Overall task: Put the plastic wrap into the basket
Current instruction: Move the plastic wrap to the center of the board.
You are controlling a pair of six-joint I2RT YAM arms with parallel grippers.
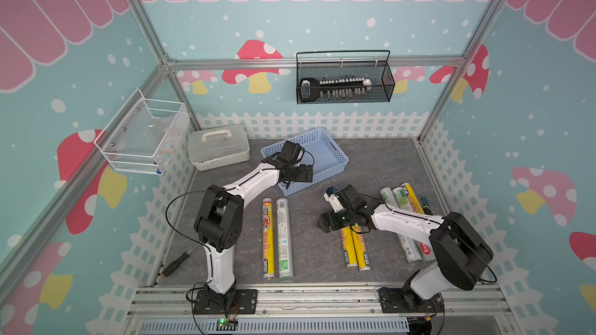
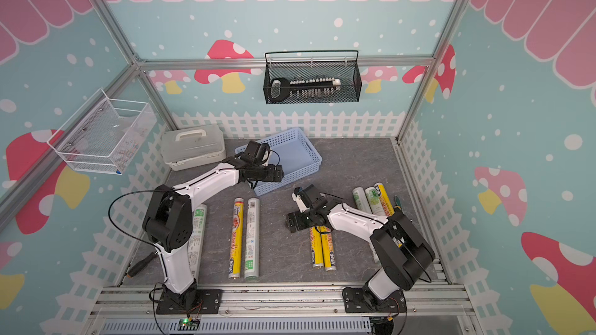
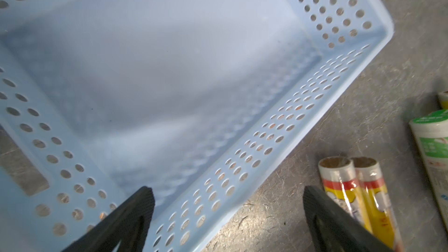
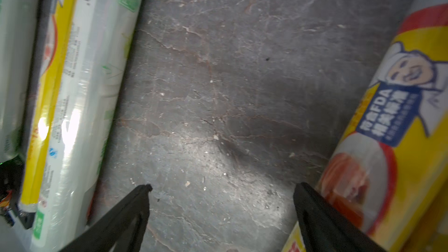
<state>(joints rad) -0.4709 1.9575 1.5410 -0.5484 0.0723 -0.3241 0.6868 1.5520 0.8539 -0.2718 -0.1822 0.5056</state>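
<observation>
The light blue perforated basket (image 1: 335,156) stands empty at the back of the floor. My left gripper (image 1: 298,175) hangs open over its near long wall (image 3: 266,127), one finger above the inside and one above the floor. Plastic wrap rolls lie on the floor: a yellow one (image 1: 268,238) beside a white one (image 1: 283,238) in the middle, two yellow ones (image 1: 354,248) under the right arm, and several (image 1: 403,199) at the right. My right gripper (image 1: 327,222) is open and empty over bare floor between a white roll (image 4: 92,93) and a yellow roll (image 4: 400,117).
A white lidded box (image 1: 219,146) sits left of the basket. A black wire basket (image 1: 345,82) hangs on the back wall and a white wire basket (image 1: 142,136) on the left wall. A screwdriver (image 1: 175,264) lies front left. Another roll (image 2: 197,240) lies behind the left arm.
</observation>
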